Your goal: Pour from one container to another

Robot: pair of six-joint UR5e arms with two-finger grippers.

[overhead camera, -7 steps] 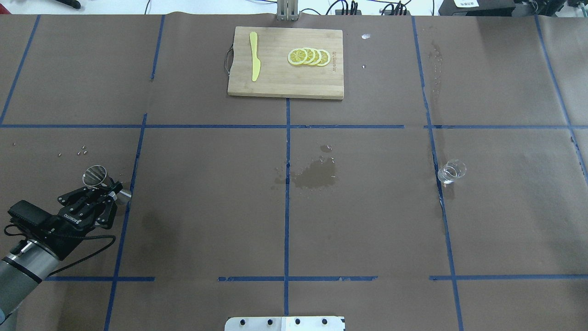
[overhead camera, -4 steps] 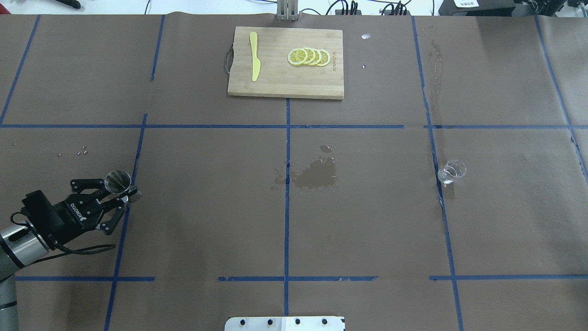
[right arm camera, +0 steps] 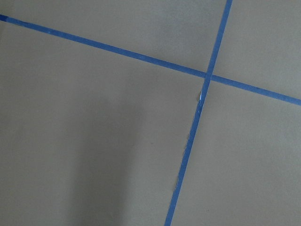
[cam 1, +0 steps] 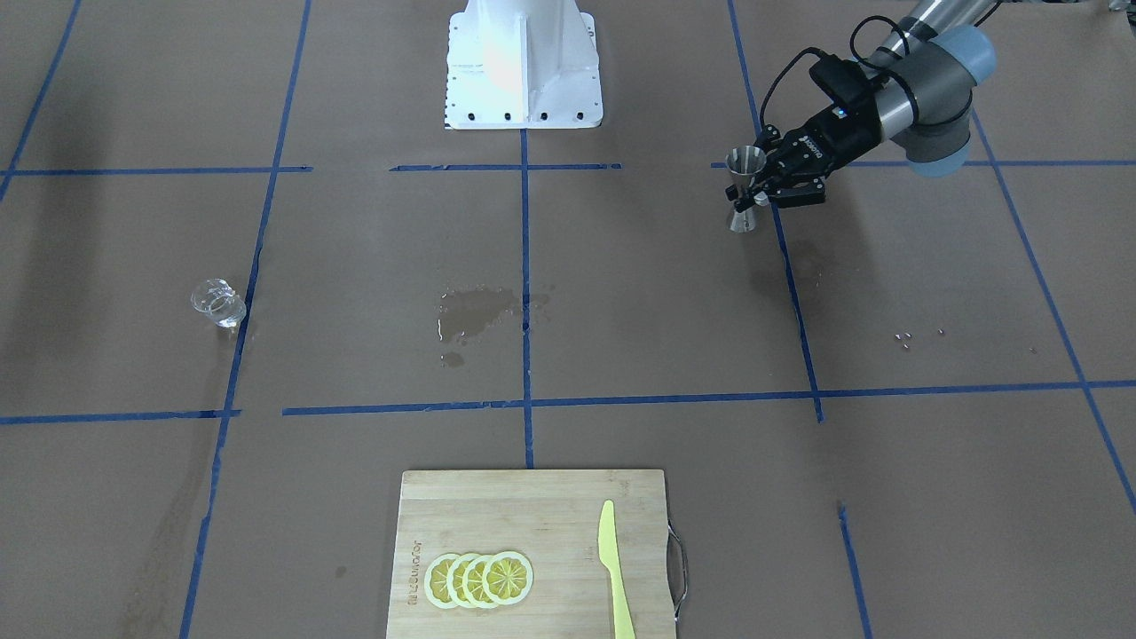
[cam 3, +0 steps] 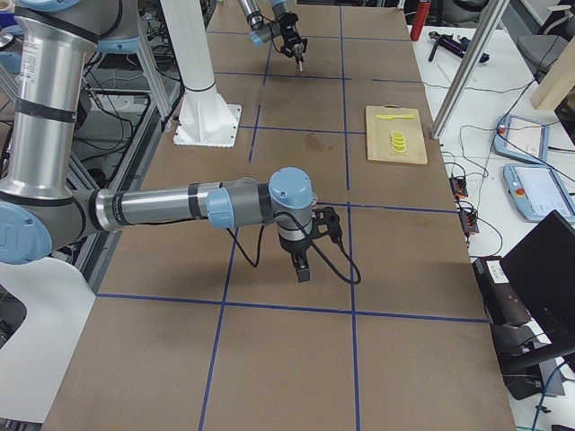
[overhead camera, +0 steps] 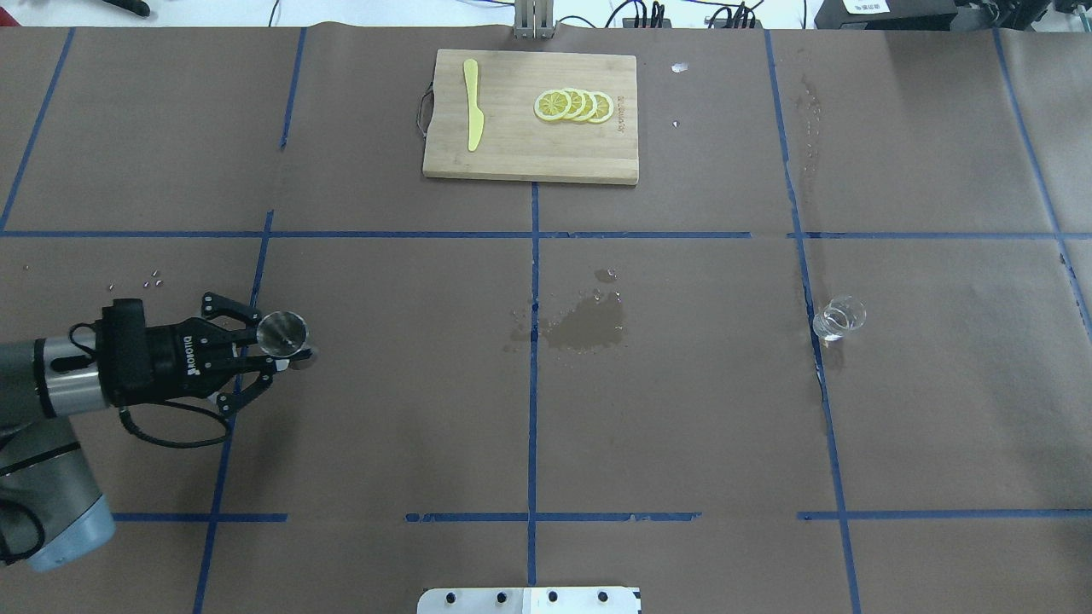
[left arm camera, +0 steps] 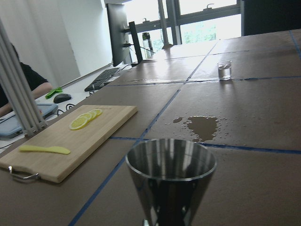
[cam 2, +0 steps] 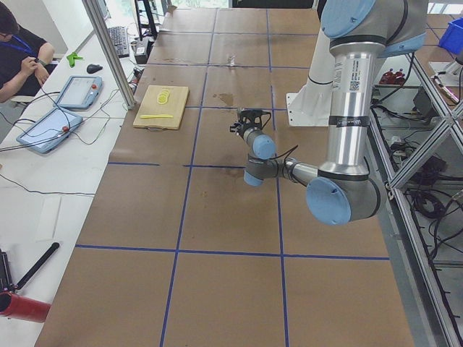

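Observation:
A steel hourglass jigger (overhead camera: 283,333) is held upright well above the table at the left, with my left gripper (overhead camera: 275,343) shut on its waist. From across the table, the jigger (cam 1: 745,188) and the left gripper (cam 1: 759,184) show at the upper right. The jigger's open cup (left arm camera: 171,176) fills the bottom of the left wrist view. A small clear glass (overhead camera: 839,318) stands far off at the right, also seen as the glass (cam 1: 217,303) and the glass (left arm camera: 225,70). My right gripper (cam 3: 302,268) hangs over the table in the exterior right view only; it is empty, but I cannot tell whether it is open or closed.
A wooden cutting board (overhead camera: 520,153) with lemon slices (overhead camera: 573,106) and a yellow knife (overhead camera: 472,104) lies at the far middle. A wet stain (overhead camera: 589,324) marks the paper between the jigger and the glass. Small water drops lie at the left.
My left arm has swung round and carried the jigger rightward toward the table's middle. The glass has not moved.

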